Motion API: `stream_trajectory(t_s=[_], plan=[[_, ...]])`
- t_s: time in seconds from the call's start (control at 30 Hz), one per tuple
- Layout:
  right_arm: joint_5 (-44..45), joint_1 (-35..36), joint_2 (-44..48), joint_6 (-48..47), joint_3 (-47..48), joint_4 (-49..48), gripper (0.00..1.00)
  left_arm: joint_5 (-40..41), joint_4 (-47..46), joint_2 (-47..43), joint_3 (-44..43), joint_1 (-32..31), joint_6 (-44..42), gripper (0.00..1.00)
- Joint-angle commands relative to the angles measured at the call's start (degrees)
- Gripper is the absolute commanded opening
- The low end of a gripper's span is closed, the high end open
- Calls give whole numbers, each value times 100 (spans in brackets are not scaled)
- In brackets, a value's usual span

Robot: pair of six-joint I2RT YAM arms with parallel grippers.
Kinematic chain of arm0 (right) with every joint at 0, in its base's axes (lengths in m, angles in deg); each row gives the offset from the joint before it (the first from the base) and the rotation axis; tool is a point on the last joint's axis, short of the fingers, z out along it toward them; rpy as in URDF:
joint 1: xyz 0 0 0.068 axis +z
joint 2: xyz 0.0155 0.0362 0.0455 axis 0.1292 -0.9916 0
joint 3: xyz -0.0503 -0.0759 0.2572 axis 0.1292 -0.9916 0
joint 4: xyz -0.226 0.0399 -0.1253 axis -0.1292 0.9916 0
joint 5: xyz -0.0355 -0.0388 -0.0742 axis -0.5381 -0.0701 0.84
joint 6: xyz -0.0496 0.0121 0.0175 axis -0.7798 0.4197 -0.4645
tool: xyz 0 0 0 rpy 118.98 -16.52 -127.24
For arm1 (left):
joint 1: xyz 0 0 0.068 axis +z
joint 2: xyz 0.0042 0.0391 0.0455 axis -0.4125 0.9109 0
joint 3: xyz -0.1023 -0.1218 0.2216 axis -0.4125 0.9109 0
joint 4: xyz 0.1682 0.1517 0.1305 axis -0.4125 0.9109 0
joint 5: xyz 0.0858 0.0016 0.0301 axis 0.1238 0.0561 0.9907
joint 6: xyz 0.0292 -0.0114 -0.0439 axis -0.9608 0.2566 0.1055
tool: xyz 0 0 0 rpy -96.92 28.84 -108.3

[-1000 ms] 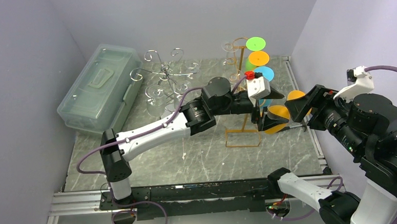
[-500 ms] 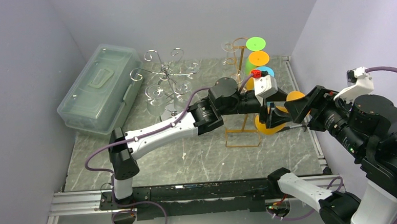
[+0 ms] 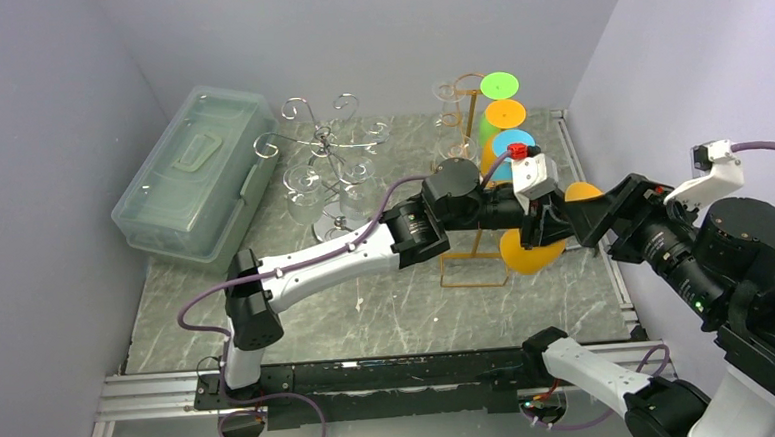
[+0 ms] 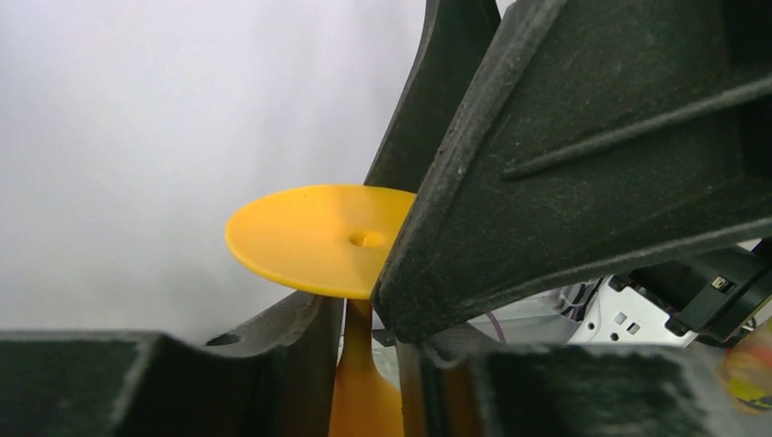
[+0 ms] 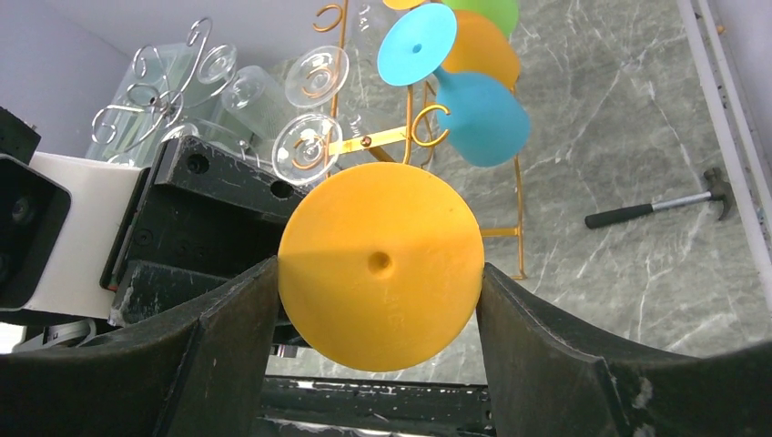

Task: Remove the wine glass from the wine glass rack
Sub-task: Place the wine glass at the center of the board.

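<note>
Just right of the gold wine glass rack [image 5: 382, 140], up off the table [image 3: 368, 300], the orange wine glass [image 3: 527, 251] is hanging tilted between both arms, its round foot pointing right and its bowl lower left. I can't tell whether it is fully clear of the rack's hooks. The right gripper [image 5: 378, 273] is holding the foot disc edge to edge, with its fingers [image 5: 228, 346] touching the rim on both sides, so it is pinching the glass by the foot. The left gripper [image 3: 540, 232] is reaching in from the left. In the left wrist view its fingers [image 4: 273, 355] are sitting on either side of the stem just under the foot and closing on it, but it is not yet pinching the stem. On the rack, a blue glass [image 5: 482, 118] is hanging upside down just far of the held one, with another orange glass [image 3: 505, 113] and a green one [image 3: 501, 83] above it and clear glasses on the rack's left side. A silver rack [image 3: 325, 157] with clear glasses is standing at far centre, well apart from the grippers. A clear plastic box [image 3: 196, 168] is lying at far left. A small hammer [image 5: 655, 208] is lying on the table at the right edge.
</note>
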Motion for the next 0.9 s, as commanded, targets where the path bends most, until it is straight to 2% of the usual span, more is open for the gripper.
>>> stream_trajectory(t_s=[0.0, 0.1, 0.17, 0.23, 0.33, 0.43, 0.87], plan=[[-11, -3, 82, 60, 48, -179, 38, 11, -214, 71, -411, -104, 124, 28], [62, -2, 157, 79, -8, -254, 39, 75, -196, 118, -497, -133, 206, 13], [89, -4, 219, 101, -74, -350, 46, 176, -168, 127, -558, -146, 311, 0], [59, -6, 333, 97, -191, -569, 59, 295, -194, 115, -576, -157, 436, 0], [-48, -7, 527, 60, -429, -1021, 86, 657, -161, 57, -593, -168, 632, 0], [-156, -10, 789, 9, -771, -1628, 98, 1048, -70, -33, -620, -177, 835, 0], [-479, -138, 1817, -231, -2320, -4031, 100, 3116, 993, -419, -1197, -154, 1575, 0]])
